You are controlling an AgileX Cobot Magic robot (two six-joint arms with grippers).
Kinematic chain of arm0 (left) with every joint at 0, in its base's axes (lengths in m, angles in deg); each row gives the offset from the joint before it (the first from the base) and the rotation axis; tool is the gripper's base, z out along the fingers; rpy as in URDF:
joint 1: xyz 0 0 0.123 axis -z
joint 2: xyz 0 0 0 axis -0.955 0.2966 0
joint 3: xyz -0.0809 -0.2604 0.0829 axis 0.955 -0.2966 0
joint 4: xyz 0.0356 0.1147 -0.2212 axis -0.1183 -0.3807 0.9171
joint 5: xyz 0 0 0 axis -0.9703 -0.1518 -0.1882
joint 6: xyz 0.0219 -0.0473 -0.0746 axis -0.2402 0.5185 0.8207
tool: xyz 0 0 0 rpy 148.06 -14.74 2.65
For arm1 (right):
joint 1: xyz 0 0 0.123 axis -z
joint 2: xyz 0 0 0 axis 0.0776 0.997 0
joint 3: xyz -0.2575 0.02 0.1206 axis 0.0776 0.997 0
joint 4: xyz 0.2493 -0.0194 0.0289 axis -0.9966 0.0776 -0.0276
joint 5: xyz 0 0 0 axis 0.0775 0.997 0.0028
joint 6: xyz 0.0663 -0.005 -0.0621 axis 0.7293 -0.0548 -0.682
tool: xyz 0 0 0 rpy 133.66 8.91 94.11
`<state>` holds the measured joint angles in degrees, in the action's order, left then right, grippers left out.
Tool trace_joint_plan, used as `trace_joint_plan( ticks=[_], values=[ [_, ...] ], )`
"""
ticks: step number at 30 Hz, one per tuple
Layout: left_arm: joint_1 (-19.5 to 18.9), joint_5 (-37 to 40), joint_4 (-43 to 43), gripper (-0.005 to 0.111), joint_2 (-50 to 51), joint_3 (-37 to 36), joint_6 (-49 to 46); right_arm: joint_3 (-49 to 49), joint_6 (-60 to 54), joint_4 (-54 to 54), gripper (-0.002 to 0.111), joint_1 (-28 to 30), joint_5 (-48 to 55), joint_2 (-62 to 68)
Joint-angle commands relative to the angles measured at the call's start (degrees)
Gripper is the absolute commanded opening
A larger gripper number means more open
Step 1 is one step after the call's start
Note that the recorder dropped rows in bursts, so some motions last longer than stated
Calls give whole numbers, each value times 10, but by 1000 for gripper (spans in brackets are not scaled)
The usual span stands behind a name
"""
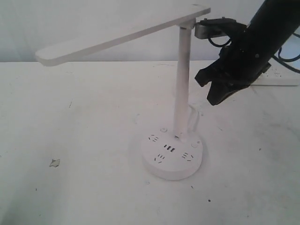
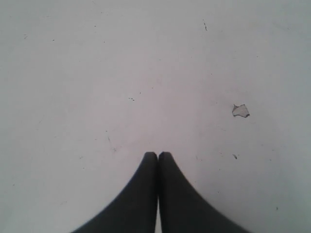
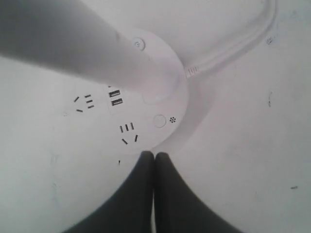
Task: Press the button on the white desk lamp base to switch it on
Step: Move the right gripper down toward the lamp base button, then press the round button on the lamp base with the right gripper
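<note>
The base [image 1: 172, 157] sits mid-worktop [image 1: 70, 187] under its upright pole [image 1: 182, 79]. The right jaws, pressed together, hang above it, the nearer button [image 3: 159, 120] just ahead of their tips. The left jaws, likewise together, face only worktop.

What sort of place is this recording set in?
Likely a robot test bench, not a home: a scuffed white tabletop, one white bar-head desk lamp on its round white plastic socket base, and a black robot arm.

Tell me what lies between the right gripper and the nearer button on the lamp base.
Nothing but bare white desk lamp base shows between right gripper and button, in the right wrist view.
</note>
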<state>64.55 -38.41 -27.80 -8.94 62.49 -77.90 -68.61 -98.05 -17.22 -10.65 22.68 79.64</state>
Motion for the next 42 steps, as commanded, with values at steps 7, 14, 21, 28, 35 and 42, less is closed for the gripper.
trace_joint_plan(
  ticks=[7,14,21,28,35,42],
  values=[
    [3,0,2,0,-2,-1,-2,-2,135,-3,0,0,-10,27],
    [3,0,2,0,-2,-1,-2,0,163,-11,0,0,-5,36],
    [3,0,2,0,-2,-1,-2,58,163,-30,0,0,-41,36],
    [3,0,2,0,-2,-1,-2,134,136,-87,0,0,-143,37],
    [3,0,2,0,-2,-1,-2,141,131,-87,0,0,-173,67],
    [3,0,2,0,-2,-1,-2,152,115,-93,0,0,-198,85]
  ],
)
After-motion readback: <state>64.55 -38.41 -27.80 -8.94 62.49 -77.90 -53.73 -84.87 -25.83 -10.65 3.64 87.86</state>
